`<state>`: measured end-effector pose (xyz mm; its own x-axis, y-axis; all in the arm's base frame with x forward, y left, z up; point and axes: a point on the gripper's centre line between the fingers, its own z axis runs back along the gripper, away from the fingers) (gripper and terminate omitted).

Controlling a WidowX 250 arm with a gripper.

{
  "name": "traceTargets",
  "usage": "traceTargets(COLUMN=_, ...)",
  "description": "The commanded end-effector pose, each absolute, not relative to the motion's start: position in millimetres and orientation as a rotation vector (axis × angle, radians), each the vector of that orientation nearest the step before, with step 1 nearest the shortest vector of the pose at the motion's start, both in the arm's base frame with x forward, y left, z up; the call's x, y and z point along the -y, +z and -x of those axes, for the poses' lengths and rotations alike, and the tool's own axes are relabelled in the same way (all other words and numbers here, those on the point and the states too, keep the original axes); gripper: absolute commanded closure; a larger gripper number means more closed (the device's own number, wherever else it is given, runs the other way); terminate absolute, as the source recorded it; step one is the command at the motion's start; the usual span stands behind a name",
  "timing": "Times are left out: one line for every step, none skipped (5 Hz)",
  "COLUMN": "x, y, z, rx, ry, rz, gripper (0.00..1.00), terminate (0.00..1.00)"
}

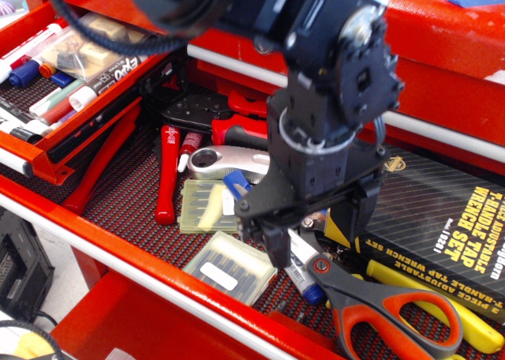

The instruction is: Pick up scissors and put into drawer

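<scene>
open red drawer (118,218), dark mesh liner, crowded with tools. scissors (371,305), orange-red and grey loop handles, red pivot, lay at the near right of the drawer, blades running left and far beneath the black tool (312,245). tool hung low over the blades just left of the pivot, fingers spread apart, one each side, nothing held. beside it: blue marker (304,273), two clear bit cases (209,206), silver ratchet wrench (229,163), black and yellow tap wrench box (442,226) at right, marker tray (63,76) far left.
</scene>
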<state>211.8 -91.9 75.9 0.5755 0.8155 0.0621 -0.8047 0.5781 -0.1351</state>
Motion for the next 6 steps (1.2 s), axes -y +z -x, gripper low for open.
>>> traceTargets(x=90, y=69, z=-223, rx=0.147, ry=0.962, rz=0.159, gripper=0.0, terminate=0.0)
traceTargets(x=89, y=67, z=-219, rx=0.156, ry=1.003, rz=0.166, gripper=0.0, terminate=0.0)
traceTargets(x=87, y=56, z=-216, rx=0.178, ry=1.007, rz=0.194, gripper=0.0, terminate=0.0)
traceTargets(x=84, y=45, z=-220, rx=0.184, ry=1.004, rz=0.228, gripper=0.0, terminate=0.0)
traceTargets(x=86, y=41, z=-225, rx=0.182, ry=1.013, rz=0.228, gripper=0.0, terminate=0.0)
traceTargets(x=91, y=39, z=-231, rx=0.166, ry=1.006, rz=0.223, gripper=1.0, terminate=0.0)
